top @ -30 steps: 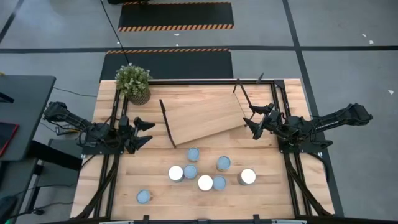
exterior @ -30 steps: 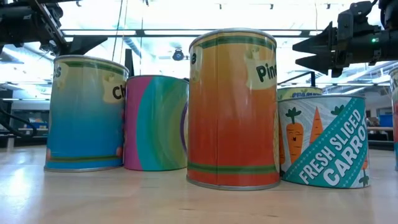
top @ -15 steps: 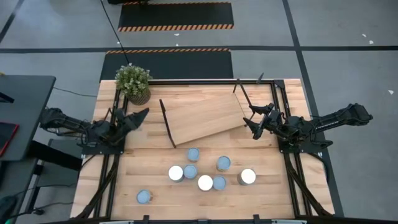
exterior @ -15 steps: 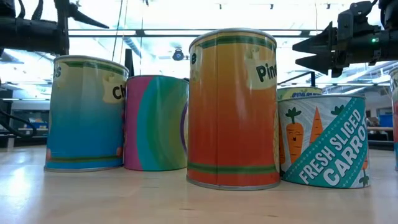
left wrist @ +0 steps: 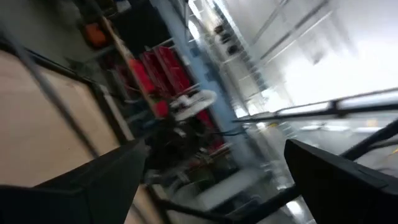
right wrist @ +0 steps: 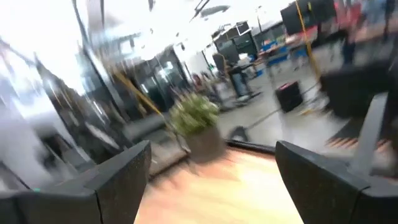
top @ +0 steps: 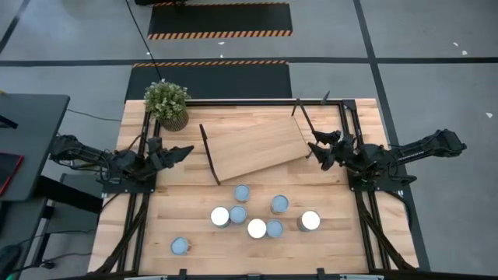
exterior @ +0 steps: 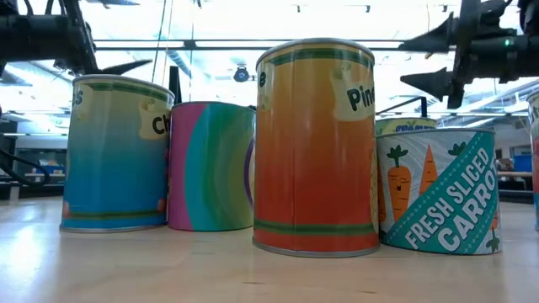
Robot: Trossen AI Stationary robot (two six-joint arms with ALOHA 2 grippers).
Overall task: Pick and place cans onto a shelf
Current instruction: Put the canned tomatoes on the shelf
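Note:
Several cans (top: 257,228) stand upright on their bases in a loose cluster on the near half of the wooden table, and one more can (top: 180,246) stands apart at the near left. The low view shows them close up, an orange-labelled can (exterior: 316,143) foremost. The shelf (top: 253,144), a light-wood board with black frame ends, lies askew on the far middle. My left gripper (top: 180,151) hovers open to the left of the shelf. My right gripper (top: 317,145) hovers open at the shelf's right end. Neither has anything between its fingers.
A potted green plant (top: 166,103) stands at the table's far left corner. Black frame rails (top: 140,210) run along the table's left and right sides and far edge. Bare tabletop lies between the shelf and the cans.
My left gripper has swung a little toward the far edge and the shelf, and it has rolled about its own axis. My right gripper has rolled in place. The cans and the shelf have not moved.

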